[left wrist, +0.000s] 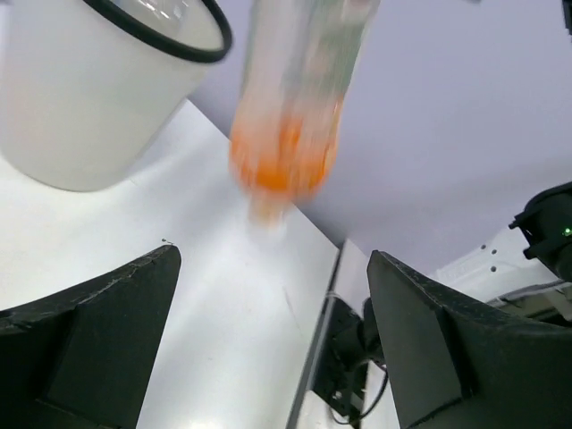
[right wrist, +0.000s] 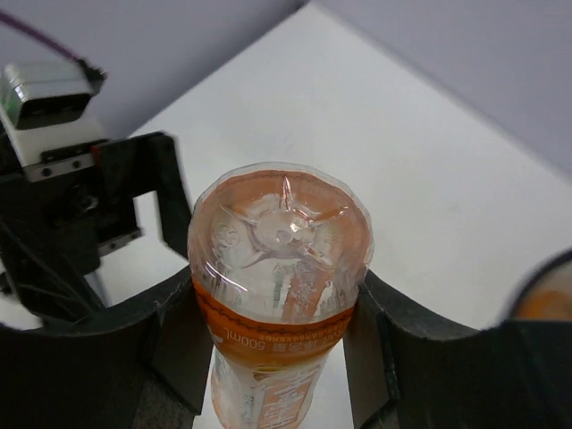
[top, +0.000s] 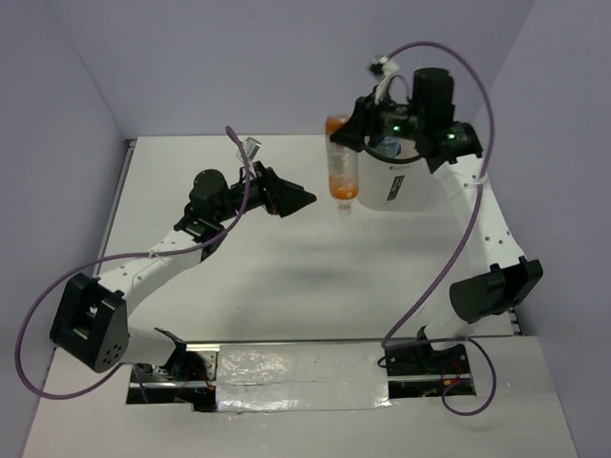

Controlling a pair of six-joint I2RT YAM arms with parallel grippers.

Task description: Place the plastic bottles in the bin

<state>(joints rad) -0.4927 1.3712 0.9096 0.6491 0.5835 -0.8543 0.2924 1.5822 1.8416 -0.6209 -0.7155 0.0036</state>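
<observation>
Above the white table [top: 286,286], right pincer [right wrist: 277,313] clamps an orange bottle [top: 341,170] (cap down) beside the bin [top: 391,191]; left pincer [left wrist: 273,331] gapes, empty.

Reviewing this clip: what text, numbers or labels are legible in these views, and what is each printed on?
"600ml": on the orange bottle, on its orange label band, seen upside down in the right wrist view.
Smaller print lower on that label: too blurred to read.
Bin: nothing readable in any view.
Nothing else carries legible text.
</observation>
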